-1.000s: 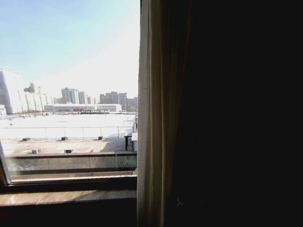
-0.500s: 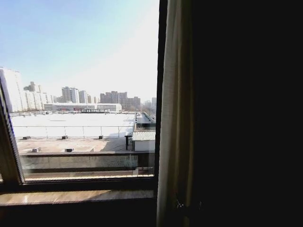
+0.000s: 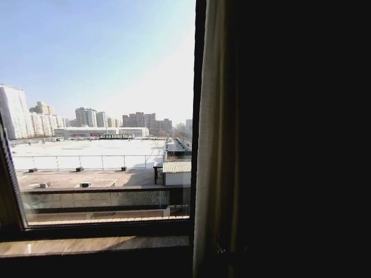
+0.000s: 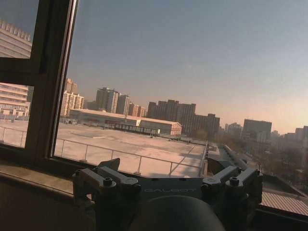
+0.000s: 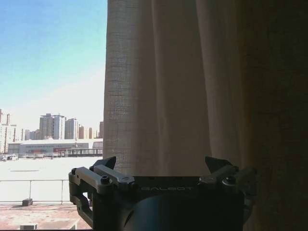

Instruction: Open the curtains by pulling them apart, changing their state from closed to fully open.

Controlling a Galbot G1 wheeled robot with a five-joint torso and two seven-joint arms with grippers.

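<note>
In the head view one sheer cream curtain (image 3: 215,145) hangs in vertical pleats right of the bare window glass, its lit edge beside a dark upright frame bar (image 3: 199,87). Everything farther right is in deep shadow. In the right wrist view the same curtain (image 5: 168,86) hangs close in front of my right gripper (image 5: 163,166). That gripper is open, and I see no fabric between its fingers. My left gripper (image 4: 168,177) is also open and empty, facing bare glass and the city beyond.
A window sill (image 3: 87,246) runs along the bottom of the glass. A slanted dark frame post (image 3: 10,185) stands at the far left, and the window frame (image 4: 53,82) also appears in the left wrist view. Rooftops and buildings lie outside.
The curtain's lit edge has shifted to the right, uncovering more glass and the dark upright frame bar. Over the last half second it has barely moved.
</note>
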